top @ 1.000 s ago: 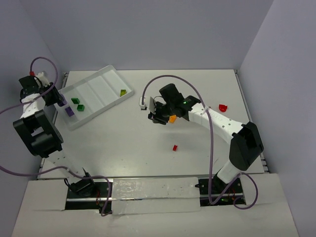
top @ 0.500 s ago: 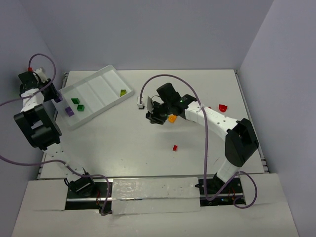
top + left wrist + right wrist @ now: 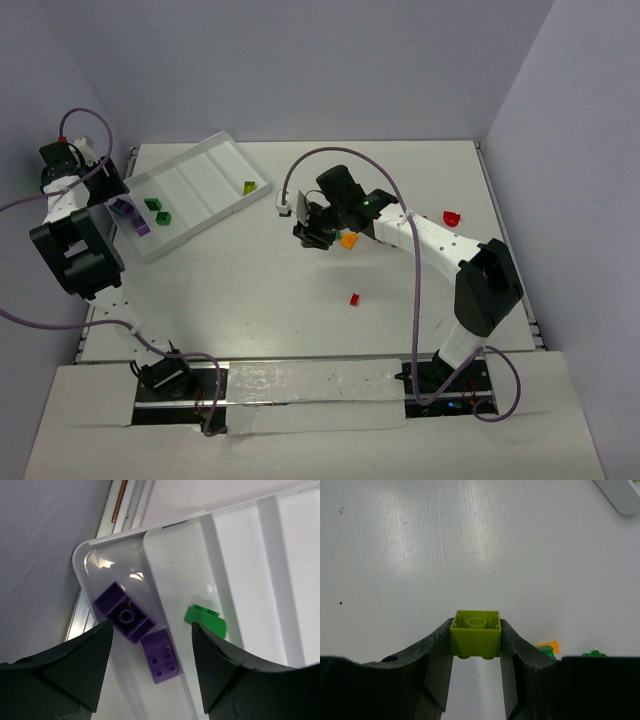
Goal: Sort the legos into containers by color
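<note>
My left gripper (image 3: 151,630) hangs open over the end compartment of the white tray (image 3: 240,580), holding nothing. Below it lie two purple legos: one (image 3: 125,612) upside down and one (image 3: 160,657) with its studs up, against the divider. A green lego (image 3: 206,620) sits in the neighbouring compartment. From above, the tray (image 3: 200,170) also holds a second green lego (image 3: 163,217) and a lime one (image 3: 249,187). My right gripper (image 3: 475,625) is shut on a lime lego (image 3: 475,637), held above the table near its middle (image 3: 312,235).
An orange lego (image 3: 348,240) lies just right of my right gripper. A red lego (image 3: 354,299) sits nearer the front, and another red piece (image 3: 451,217) lies further right. The tray is close to the table's left edge and the left wall.
My left jaws have opened and let go of a purple lego, which now lies in the tray's end compartment. My right gripper has drifted slightly left and back, still holding the lime lego.
</note>
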